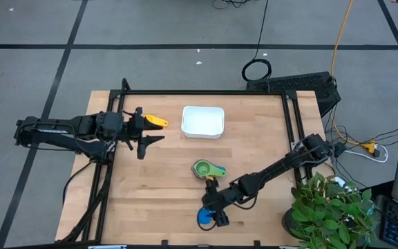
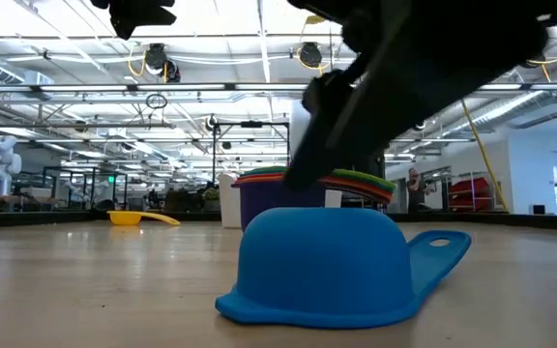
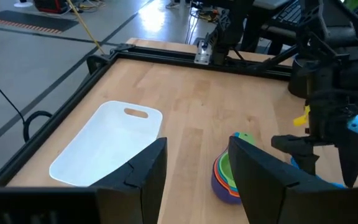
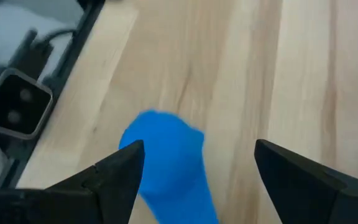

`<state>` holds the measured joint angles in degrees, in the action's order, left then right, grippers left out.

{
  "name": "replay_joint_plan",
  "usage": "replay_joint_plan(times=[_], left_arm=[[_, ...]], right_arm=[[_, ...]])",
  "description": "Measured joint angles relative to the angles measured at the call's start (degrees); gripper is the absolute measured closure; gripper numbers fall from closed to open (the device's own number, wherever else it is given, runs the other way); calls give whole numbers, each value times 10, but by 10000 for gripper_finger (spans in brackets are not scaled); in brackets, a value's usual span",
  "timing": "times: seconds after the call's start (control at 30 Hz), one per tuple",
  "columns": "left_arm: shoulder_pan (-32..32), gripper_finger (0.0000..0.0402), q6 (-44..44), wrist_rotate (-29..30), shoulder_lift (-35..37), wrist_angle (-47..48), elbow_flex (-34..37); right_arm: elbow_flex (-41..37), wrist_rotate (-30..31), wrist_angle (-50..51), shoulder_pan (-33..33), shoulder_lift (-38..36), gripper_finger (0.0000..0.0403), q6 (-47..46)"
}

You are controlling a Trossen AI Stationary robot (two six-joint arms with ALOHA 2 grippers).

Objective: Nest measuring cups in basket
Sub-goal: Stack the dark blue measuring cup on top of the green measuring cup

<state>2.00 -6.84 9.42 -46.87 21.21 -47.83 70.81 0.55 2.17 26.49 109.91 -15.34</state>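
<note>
A blue measuring cup (image 2: pixel 322 266) lies upside down on its rim near the table's near edge, with its handle (image 2: pixel 443 253) just above the wood. My right gripper (image 4: pixel 197 152) hovers open over the blue cup (image 4: pixel 166 165), one finger on each side and clear of it. Behind it stands a nested stack of cups (image 1: pixel 208 169) with green on top and navy at the bottom (image 3: pixel 227 177). A yellow cup (image 1: pixel 156 122) lies alone on the table just beyond my left gripper (image 1: pixel 142 131), which is raised and open. The white basket (image 1: pixel 203 121) sits toward the far edge.
A black frame runs along the table's edges (image 1: pixel 292 131). A potted plant (image 1: pixel 330 207) stands at the near right corner. A small camera box (image 4: pixel 14 102) sits at the near edge beside the blue cup. Bare wood lies between the basket and the stack.
</note>
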Motion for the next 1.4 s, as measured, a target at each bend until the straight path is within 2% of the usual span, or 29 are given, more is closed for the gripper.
replay_joint_plan(times=[0.17,0.53,1.0,1.13,1.3,1.4], left_arm=[[3,229,-13,-9,0,3,0],[20,229,-14,-10,0,6,0],[23,229,-9,-10,0,31,0],[23,229,-8,-10,0,32,0],[23,229,2,-10,0,31,0],[23,229,6,-10,0,31,0]], right_arm=[[0,-21,-54,2,6,106,0],[0,-20,-78,17,47,103,13],[1,32,-95,23,92,79,-1],[2,55,-100,22,95,101,-2],[2,57,-101,21,92,160,-2],[1,57,-99,21,88,162,-6]])
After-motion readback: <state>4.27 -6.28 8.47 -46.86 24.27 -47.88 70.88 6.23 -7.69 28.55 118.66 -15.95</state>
